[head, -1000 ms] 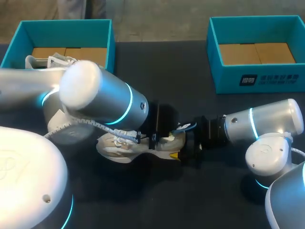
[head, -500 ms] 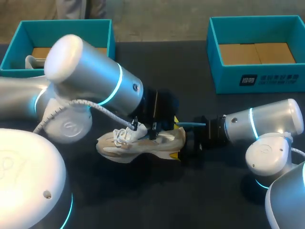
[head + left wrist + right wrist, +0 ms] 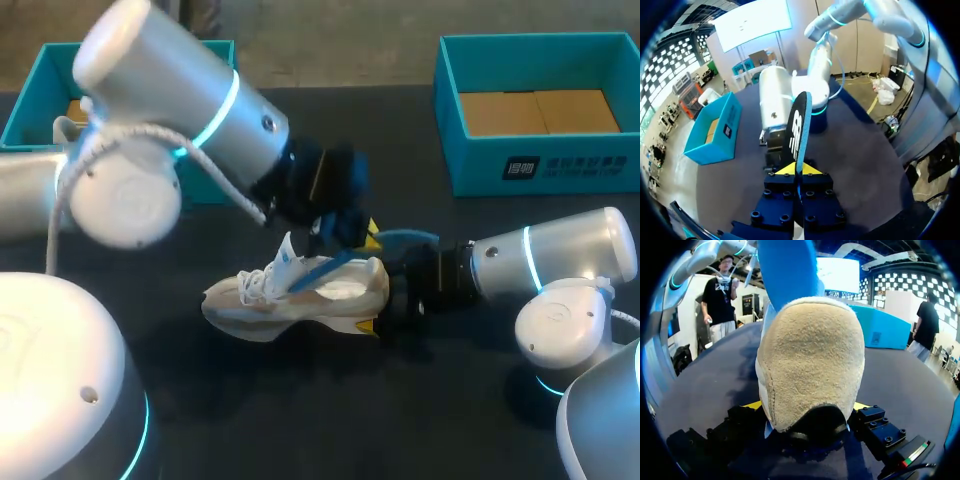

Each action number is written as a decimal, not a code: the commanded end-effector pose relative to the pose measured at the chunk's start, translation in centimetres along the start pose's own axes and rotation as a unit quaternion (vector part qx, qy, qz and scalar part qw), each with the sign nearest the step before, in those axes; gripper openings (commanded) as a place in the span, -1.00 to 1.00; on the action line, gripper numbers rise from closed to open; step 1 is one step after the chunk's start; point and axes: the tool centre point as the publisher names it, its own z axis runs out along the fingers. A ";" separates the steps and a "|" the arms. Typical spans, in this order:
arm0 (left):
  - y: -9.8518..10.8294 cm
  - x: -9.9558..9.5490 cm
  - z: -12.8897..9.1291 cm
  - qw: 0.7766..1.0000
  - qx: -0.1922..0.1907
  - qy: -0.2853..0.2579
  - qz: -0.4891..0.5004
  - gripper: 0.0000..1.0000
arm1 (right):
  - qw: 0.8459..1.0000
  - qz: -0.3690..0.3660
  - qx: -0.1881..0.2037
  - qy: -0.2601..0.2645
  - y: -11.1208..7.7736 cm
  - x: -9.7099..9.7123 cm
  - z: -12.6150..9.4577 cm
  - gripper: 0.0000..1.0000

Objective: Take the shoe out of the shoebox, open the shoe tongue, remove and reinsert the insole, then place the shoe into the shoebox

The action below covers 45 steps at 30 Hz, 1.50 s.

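Our beige suede shoe (image 3: pixel 290 305) lies on the dark table (image 3: pixel 400 140), its long axis running straight ahead from our right gripper (image 3: pixel 807 407), which clamps the heel from both sides. The thin blue insole (image 3: pixel 315 272) slants up from the shoe's opening into our left gripper (image 3: pixel 345 235) just above. It is pinched there edge-on and extends straight ahead of that gripper.

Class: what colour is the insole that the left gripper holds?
Blue. The insole shows best in the right wrist view, sticking up behind the shoe heel.
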 end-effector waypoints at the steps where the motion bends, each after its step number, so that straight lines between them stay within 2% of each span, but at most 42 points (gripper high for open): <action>1: -0.9 0.0 -2.8 1.000 0.000 0.017 0.006 -1.00 | 1.000 0.000 0.000 -0.001 -0.1 0.0 0.3 -1.00; 13: -4.6 -1.2 -6.2 0.999 0.045 0.002 0.019 -1.00 | 1.000 0.000 0.000 -0.001 -0.1 0.0 0.3 -1.00; 15: -5.3 -1.5 -6.8 0.997 0.059 0.035 0.017 -1.00 | 1.000 0.000 0.000 -0.001 -0.1 0.0 0.3 -1.00; 32: -5.3 -1.5 -6.8 0.997 0.059 0.035 0.017 -1.00 | 1.000 0.000 0.000 -0.001 -0.1 0.0 0.3 -1.00; 38: -6.8 -2.4 -9.3 0.988 0.137 -0.003 -0.076 -1.00 | 1.000 0.000 0.000 -0.001 -0.1 0.0 0.3 -1.00; 45: -9.6 -2.9 -11.6 0.969 0.204 0.007 -0.141 -1.00 | 1.000 0.000 0.000 -0.001 -0.1 0.0 0.3 -1.00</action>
